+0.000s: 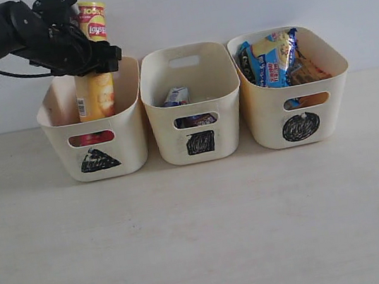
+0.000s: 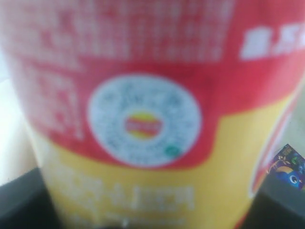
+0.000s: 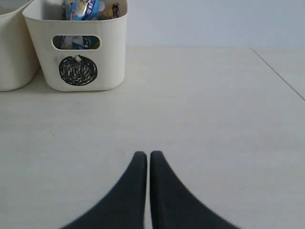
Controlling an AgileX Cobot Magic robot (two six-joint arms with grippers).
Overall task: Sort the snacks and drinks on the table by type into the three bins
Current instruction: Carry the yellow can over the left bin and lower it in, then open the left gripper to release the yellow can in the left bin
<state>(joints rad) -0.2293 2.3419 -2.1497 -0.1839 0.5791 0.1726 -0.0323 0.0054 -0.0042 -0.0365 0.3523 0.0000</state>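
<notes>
Yellow Lay's tube (image 1: 95,95) is held upright partway into the left triangle bin (image 1: 127,133) with the left gripper (image 1: 95,56) clamped around its middle. A white-and-blue carton (image 1: 176,96) sits in the middle square bin (image 1: 167,138), and foil bags (image 1: 273,58) fill the right circle bin (image 1: 264,116). The right gripper (image 3: 148,155), its jaws pressed together and holding nothing, hovers over the table (image 1: 204,240).
</notes>
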